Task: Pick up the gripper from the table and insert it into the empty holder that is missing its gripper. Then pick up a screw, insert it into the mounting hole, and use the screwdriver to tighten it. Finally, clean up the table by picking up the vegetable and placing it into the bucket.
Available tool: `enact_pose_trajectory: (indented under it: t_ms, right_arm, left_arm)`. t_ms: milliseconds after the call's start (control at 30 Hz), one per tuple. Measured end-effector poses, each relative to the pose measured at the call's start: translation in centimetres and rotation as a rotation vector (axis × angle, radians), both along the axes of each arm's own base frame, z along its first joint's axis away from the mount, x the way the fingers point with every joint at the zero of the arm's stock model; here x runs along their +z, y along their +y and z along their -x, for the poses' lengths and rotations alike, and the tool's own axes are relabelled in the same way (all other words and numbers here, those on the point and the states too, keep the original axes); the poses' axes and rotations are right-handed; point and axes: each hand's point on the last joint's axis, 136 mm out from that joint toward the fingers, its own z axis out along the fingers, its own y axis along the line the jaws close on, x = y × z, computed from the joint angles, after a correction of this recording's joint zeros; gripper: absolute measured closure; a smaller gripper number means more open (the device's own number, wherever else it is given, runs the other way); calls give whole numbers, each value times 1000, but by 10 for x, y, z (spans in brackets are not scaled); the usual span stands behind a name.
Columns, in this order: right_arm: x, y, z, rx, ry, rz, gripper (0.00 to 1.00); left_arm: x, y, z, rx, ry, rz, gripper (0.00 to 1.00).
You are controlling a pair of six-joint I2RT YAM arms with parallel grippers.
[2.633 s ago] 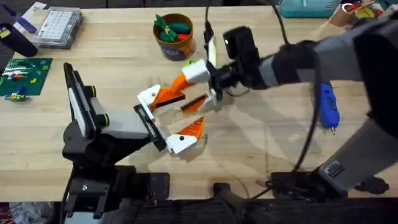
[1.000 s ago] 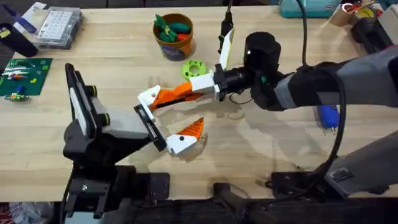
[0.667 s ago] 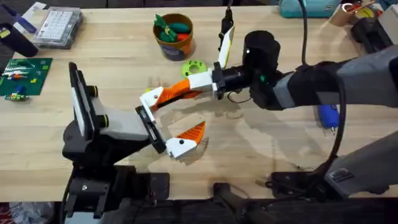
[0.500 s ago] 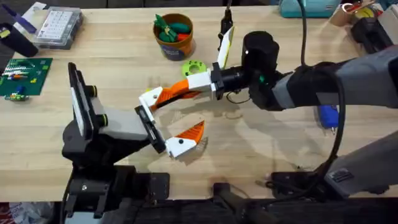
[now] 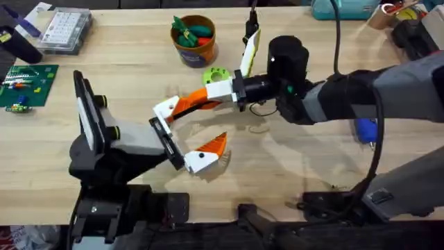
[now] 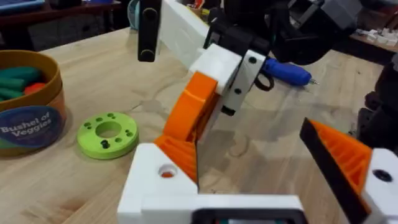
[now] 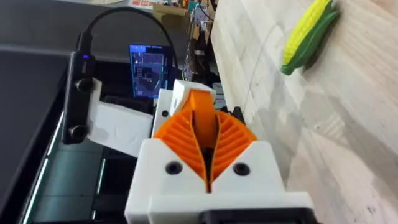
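Overhead, the right hand (image 5: 208,97) is shut and empty, its orange ribbed fingers close to the open left gripper ahead.

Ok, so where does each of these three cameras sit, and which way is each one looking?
Overhead: above the arm bases, looking down and forward at the table; the right arm reaches across to the left gripper.
Left wrist: low on the left arm, facing the vegetable and the right gripper; its own mounted orange finger shows.
Right wrist: rolled sideways, looking along the table past a toy corn; its own orange pads show.
Shared: overhead and left wrist both show the right gripper shut and empty.
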Motion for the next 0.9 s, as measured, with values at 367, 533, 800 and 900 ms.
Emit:
enact_pose_trajectory:
  t_ms: [367,533,800,900]
  right_arm:
    - [1,5,-2,-15,1,4,894]
    - [2,8,3,-1,-3,1,846]
    - [4,12,11,31,0,-3,758]
    - [4,8,12,51,10,-5,619]
  left_arm:
    - [0,2,-3,22,-1,-3,11]
    - [0,0,0,-1,-2,0,11]
    - [2,-4,6,-41,-7,5,11]
    - [4,-6,10,-66,-17,7,11]
